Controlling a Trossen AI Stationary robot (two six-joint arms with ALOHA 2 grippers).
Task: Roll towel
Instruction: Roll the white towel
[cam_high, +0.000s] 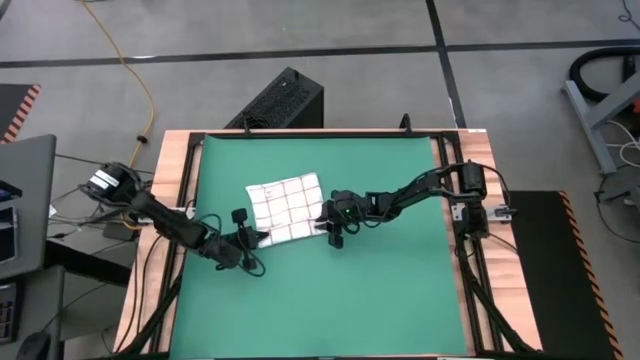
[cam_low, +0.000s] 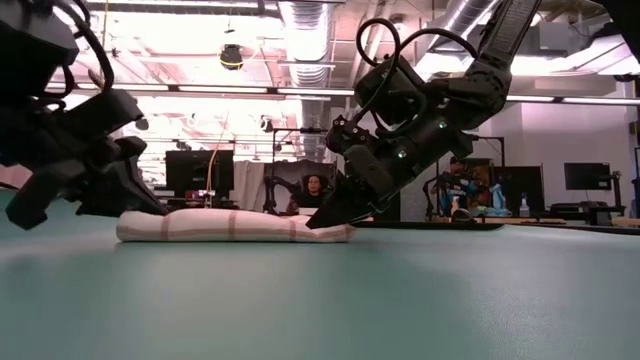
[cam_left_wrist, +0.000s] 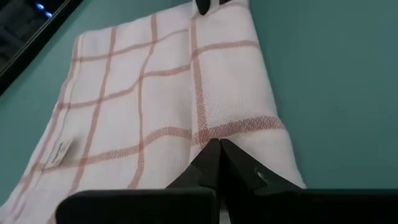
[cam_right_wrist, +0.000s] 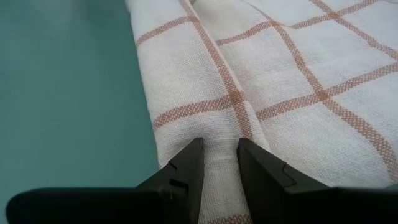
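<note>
The white towel (cam_high: 285, 208) with a thin red check lies folded on the green mat (cam_high: 330, 300), its near edge doubled into a low roll; in the low view it is a flat bundle (cam_low: 230, 225). My left gripper (cam_high: 258, 238) is shut at the towel's near left corner (cam_left_wrist: 217, 149). My right gripper (cam_high: 328, 228) is part open at the towel's near right corner (cam_right_wrist: 219, 155). Both grippers sit low on the mat. My left gripper has its two fingertips closed together on the rolled near edge (cam_left_wrist: 211, 127) at the towel's left end, coming in slanting from the table's left. How much cloth lies between them I cannot tell. The towel lies on the mat. My right gripper has a raised ridge of cloth (cam_right_wrist: 221, 134) between its two fingers at the right end of the near edge. The fingers slant down from the table's right and lie along the ridge. The towel rests on the mat.
The mat covers most of the wooden table (cam_high: 165, 200), with bare mat on the near side. A black box (cam_high: 280, 100) stands beyond the far edge. A person (cam_low: 315, 190) sits in the room behind.
</note>
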